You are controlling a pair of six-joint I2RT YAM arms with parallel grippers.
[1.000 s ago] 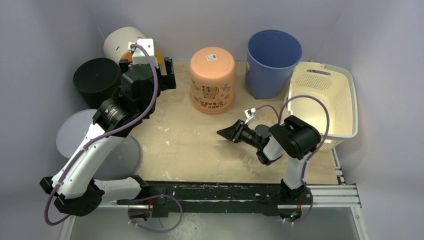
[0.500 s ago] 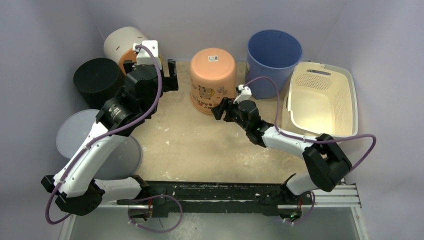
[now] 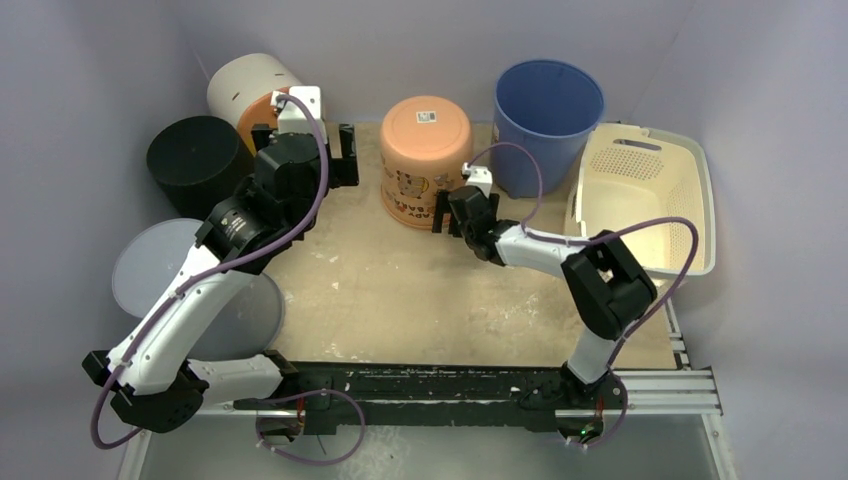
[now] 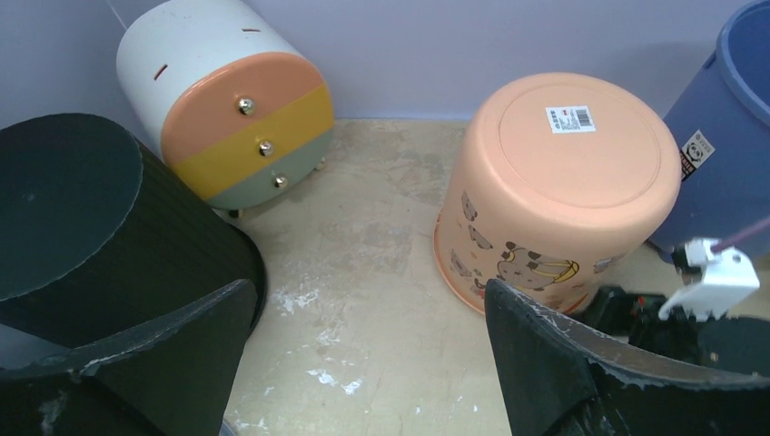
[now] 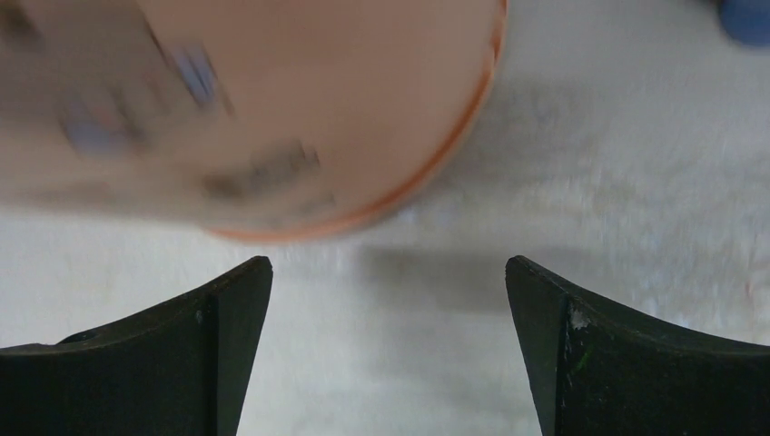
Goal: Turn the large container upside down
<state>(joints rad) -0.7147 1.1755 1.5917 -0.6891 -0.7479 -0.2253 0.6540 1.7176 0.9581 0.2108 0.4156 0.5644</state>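
1. The table (image 3: pixel 400 290) carries the task's thing at its 12 o'clock edge.
2. A blue bucket (image 3: pixel 548 100) stands mouth up at the peach bucket's 3 o'clock. It bears a small white sticker, too small to read.
3. The peach bucket (image 3: pixel 425 150) has a white barcode label on its flat base. "CAPY BARA" is printed on its side below cartoon animals. It is peach plastic with a darker rim. It rests mouth down with the base up, its long axis roughly vertical.
4. The left gripper (image 4: pixel 368 300) hangs at the bucket's 9 o'clock, spread wide and empty.
5. The right gripper (image 5: pixel 390 272) sits at the bucket's 5 o'clock by the rim, jaws released. Its wrist view is blurred, so contact cannot be told.
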